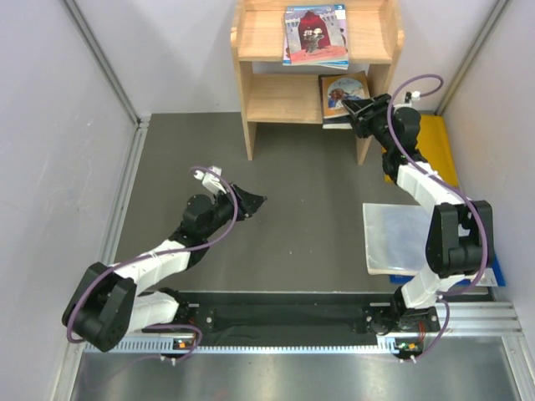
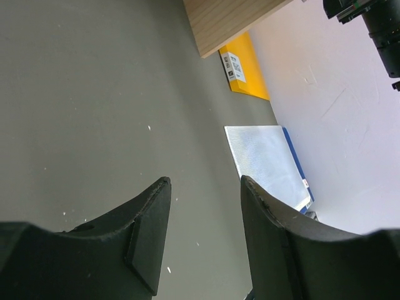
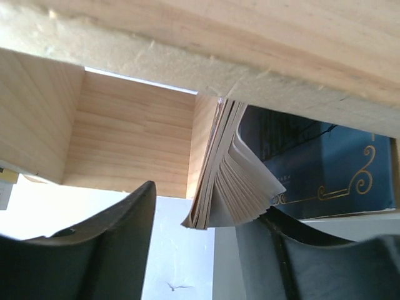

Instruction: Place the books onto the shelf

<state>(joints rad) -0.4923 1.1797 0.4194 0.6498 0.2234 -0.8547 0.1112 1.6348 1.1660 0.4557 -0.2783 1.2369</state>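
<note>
- I see the shelf [image 1: 276, 96] standing at the far side of the counter [image 1: 318, 200], both tiers facing me.
- On the top tier lies a book with a red figure [image 1: 315, 33] on its pale blue cover. More blue edges show under it, but I cannot tell how many books that makes.
- On the lower tier, hard against the right side panel, lies an orange-brown book [image 1: 341, 90], flat and cover up.
- My right hand [image 1: 357, 109] is reaching into that right end of the lower tier, just beside the orange-brown book.
- From the right wrist, the right hand [image 3: 200, 206] has its fingers spread. A fanned paperback edge [image 3: 228, 181] sits between them under the top board. The left finger [image 3: 119, 244] is clear of the pages, so I call this hand open and holding nothing.
- Behind those pages I see a dark blue book [image 3: 312, 162] with a gold scroll on it.
- My left hand [image 1: 253, 202] hangs over the bare counter, well apart from the shelf. In its own view the left hand [image 2: 203, 184] is open and empty.
- Right of the shelf lies a yellow folder [image 1: 439, 146]. Nearer to me is a plastic sheet [image 1: 393, 238], with a blue edge [image 1: 496, 271] showing from under it.
</note>
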